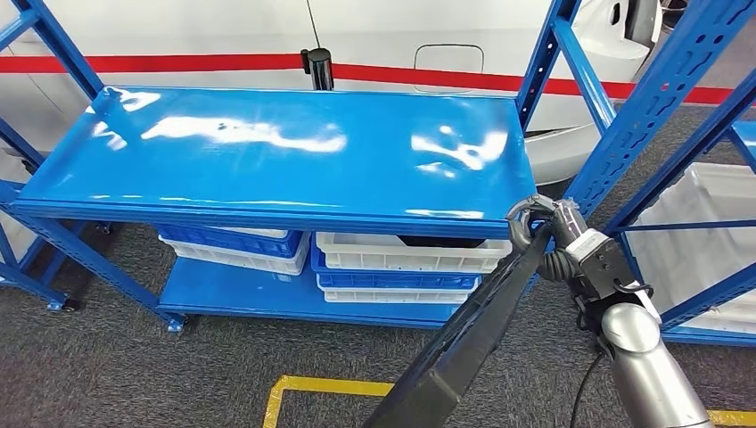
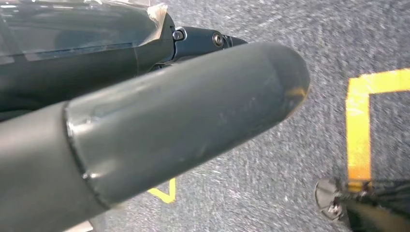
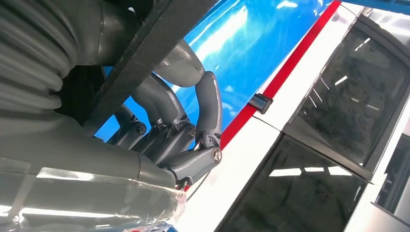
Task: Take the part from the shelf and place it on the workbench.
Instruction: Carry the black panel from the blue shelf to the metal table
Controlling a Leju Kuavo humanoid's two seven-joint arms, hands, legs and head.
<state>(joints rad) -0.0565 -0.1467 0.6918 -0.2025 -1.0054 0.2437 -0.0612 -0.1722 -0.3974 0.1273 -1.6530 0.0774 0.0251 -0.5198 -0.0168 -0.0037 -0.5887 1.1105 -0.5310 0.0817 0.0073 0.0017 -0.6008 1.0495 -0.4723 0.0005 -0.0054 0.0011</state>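
The right hand (image 1: 540, 225) grasps the long black part (image 1: 464, 343) at its upper end, carrying it clear of the blue shelf (image 1: 267, 156); left hand (image 2: 145, 140) is empty, but how open its fingers are cannot be determined.

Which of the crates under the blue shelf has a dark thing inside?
The upper white crate on the right stack, nearest the robot hand: a dark shape shows at its rim. The other crates show nothing inside.

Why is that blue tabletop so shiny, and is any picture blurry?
Head view: white glare patches on the glossy blue workbench top. Left wrist view: the left hand looms soft and close, the carpet streaked. Right wrist view: sharp, reflections in dark windows.
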